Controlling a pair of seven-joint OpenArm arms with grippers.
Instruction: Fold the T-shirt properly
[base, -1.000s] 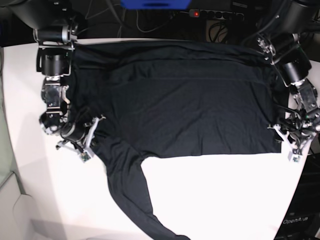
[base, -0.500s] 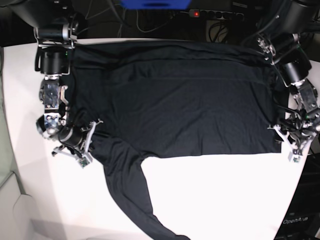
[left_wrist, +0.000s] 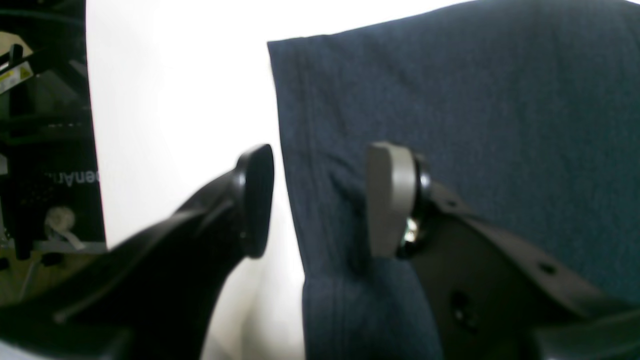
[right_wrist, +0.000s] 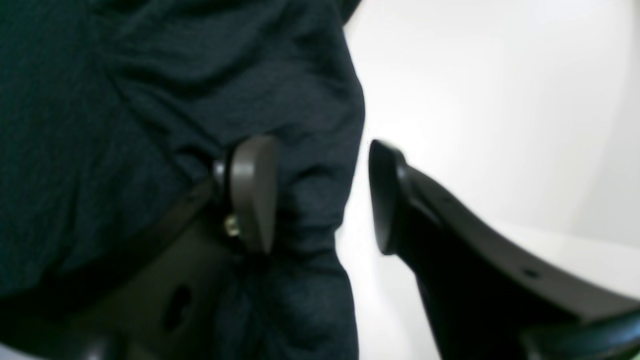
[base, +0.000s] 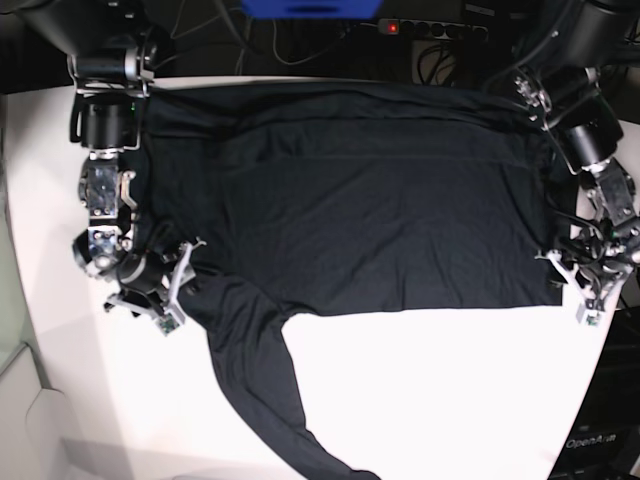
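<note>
The T-shirt (base: 350, 200) lies spread flat on the white table (base: 440, 400), dark and plain, with one long sleeve (base: 260, 390) trailing to the front edge. My right gripper (base: 172, 290) is at the shirt's left side where the sleeve starts. In the right wrist view it (right_wrist: 320, 195) stands open, one pad (right_wrist: 252, 195) on bunched fabric (right_wrist: 150, 100), the other over bare table. My left gripper (base: 577, 287) is at the shirt's lower right corner. It (left_wrist: 320, 200) is open astride the hem edge (left_wrist: 310, 150), the grey pad (left_wrist: 387, 200) above the cloth.
A power strip (base: 430, 28) with a red light and cables lie behind the table's back edge, beside a blue object (base: 310, 8). A dark rack (base: 600, 440) stands off the table's right side. The sleeve's end hangs past the front edge.
My right gripper has opened and let go of the fabric at the sleeve's root, after drifting slightly left. The left gripper and the shirt's body have not moved.
</note>
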